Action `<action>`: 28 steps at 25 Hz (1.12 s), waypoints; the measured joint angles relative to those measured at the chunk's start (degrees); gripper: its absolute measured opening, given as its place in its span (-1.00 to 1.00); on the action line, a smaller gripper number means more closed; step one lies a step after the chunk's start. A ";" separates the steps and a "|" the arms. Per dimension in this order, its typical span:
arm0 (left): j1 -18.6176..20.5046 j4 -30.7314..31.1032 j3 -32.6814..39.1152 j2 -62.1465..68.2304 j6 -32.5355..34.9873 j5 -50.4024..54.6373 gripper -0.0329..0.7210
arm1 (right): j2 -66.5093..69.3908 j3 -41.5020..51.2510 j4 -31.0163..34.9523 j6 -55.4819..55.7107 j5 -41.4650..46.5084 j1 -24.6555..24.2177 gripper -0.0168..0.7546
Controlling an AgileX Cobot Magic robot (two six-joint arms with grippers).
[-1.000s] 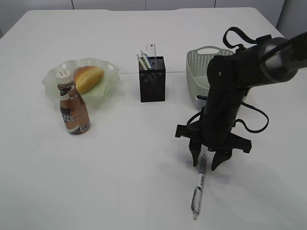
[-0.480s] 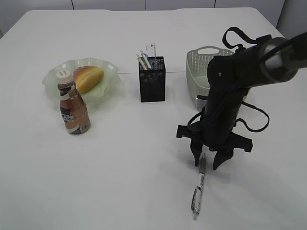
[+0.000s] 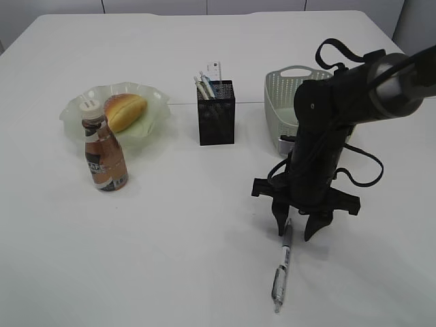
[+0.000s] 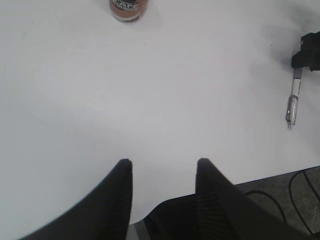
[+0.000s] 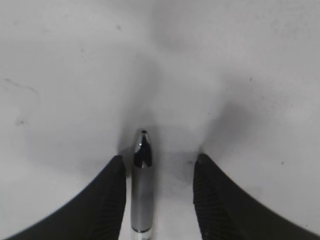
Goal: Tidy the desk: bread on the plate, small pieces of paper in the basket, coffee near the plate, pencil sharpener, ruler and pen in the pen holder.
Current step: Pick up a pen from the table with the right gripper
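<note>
From outside, the right gripper [image 3: 295,231] stands with open jaws over the top end of the pen [image 3: 282,267] lying on the white surface [image 3: 170,238], the left wrist view shows the left gripper [image 4: 162,167] open over bare surface near its edge, and the right wrist view shows the pen tip between the parted jaws, closer to the left one.

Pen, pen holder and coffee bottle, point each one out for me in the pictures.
pen [image 3: 282,269], exterior view, on the clear barrel near its middle.
pen holder [image 3: 216,122], exterior view, on the front mesh wall.
coffee [image 3: 105,158], exterior view, on the dark label of the bottle.
</note>
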 joint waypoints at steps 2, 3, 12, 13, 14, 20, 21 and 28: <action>0.00 0.00 0.00 0.00 0.00 0.00 -0.10 | 0.00 0.00 0.00 0.00 0.00 0.00 -0.02; 0.00 0.00 0.00 0.00 0.00 0.00 -0.10 | 0.00 0.00 -0.04 0.00 0.00 0.00 -0.02; 0.00 0.00 0.00 0.00 0.00 0.00 -0.10 | 0.00 0.00 -0.26 0.10 -0.09 0.10 -0.02; 0.00 0.00 0.00 0.00 0.00 0.00 -0.10 | 0.00 0.00 -0.26 0.10 -0.23 0.10 -0.02; 0.00 0.00 0.00 0.00 0.00 0.00 -0.10 | 0.00 0.00 -0.38 0.10 -0.22 0.10 -0.02; 0.00 0.00 0.00 0.00 0.00 0.00 -0.10 | 0.47 -0.11 -0.38 0.10 -0.22 0.10 -0.02; 0.00 0.00 0.00 0.00 0.00 0.00 -0.10 | 0.47 -0.11 -0.38 0.10 -0.22 0.10 -0.02; 0.00 0.00 0.00 0.00 0.00 0.00 -0.10 | 0.88 -0.53 -0.38 0.20 0.65 0.10 -0.02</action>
